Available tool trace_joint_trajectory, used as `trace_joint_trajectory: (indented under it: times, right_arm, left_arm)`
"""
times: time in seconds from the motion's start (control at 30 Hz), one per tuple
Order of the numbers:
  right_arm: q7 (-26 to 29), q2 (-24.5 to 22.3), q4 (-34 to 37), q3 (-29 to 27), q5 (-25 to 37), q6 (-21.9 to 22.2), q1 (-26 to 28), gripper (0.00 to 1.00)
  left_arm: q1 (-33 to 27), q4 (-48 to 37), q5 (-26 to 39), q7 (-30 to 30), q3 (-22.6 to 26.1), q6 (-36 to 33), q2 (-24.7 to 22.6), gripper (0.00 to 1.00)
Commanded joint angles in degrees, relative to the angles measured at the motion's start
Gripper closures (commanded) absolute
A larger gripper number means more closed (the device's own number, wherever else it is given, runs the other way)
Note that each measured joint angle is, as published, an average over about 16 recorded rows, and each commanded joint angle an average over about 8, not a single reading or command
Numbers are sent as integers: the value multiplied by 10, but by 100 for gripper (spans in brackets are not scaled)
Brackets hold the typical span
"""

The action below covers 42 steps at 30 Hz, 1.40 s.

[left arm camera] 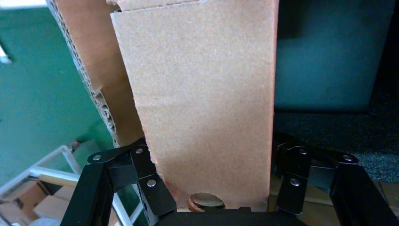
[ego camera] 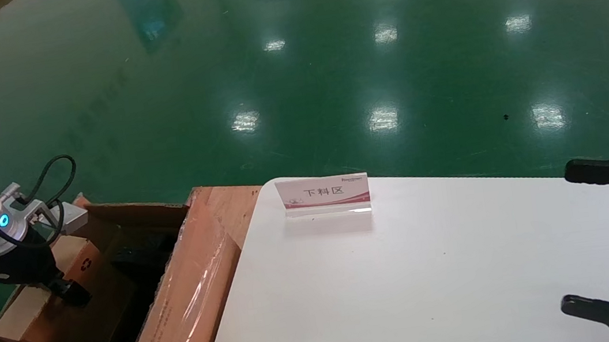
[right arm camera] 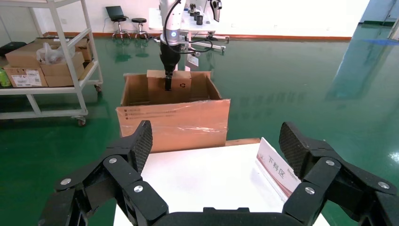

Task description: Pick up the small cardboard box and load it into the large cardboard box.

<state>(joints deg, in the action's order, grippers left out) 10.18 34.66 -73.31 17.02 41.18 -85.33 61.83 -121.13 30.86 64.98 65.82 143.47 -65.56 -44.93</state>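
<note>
The small cardboard box (ego camera: 81,280), plain brown with a black recycling symbol, stands tilted inside the large cardboard box (ego camera: 182,308), whose taped long flap hangs toward the table. My left gripper (ego camera: 71,294) reaches down into the large box and is shut on the small box. In the left wrist view the small cardboard box (left arm camera: 202,103) fills the space between the fingers (left arm camera: 149,183), its round hole near the palm. My right gripper (ego camera: 567,236) hovers open and empty over the table's right side. From the right wrist the large cardboard box (right arm camera: 174,122) and small cardboard box (right arm camera: 181,81) show beyond the table.
A white table (ego camera: 440,282) carries a small upright sign (ego camera: 324,195) with red print near its far edge. Black foam (ego camera: 135,256) lines the large box. A white shelf trolley (right arm camera: 47,61) with cartons stands on the green floor beyond.
</note>
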Motion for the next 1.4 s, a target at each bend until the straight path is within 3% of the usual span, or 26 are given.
trace_joint_trajectory:
  times: [0.03,0.1,0.13,1.1,1.4]
  right_arm:
    - [0,0,0,0,0,0,0,0]
    - [0,0,0,0,0,0,0,0]
    - [0,0,0,0,0,0,0,0]
    - [0,0,0,0,0,0,0,0]
    - [0,0,0,0,0,0,0,0]
  left_arm:
    - [5,-7,-4,-4,-2,-1,-1,25]
    - [8,-10,-6,-6,-3,-2,-1,2]
    - [8,-10,-6,-6,-3,-2,-1,0]
    - [-2,1,0,-4,-1,1,-1,0]
    - [-61,55,2,-50,-22,39,6,0]
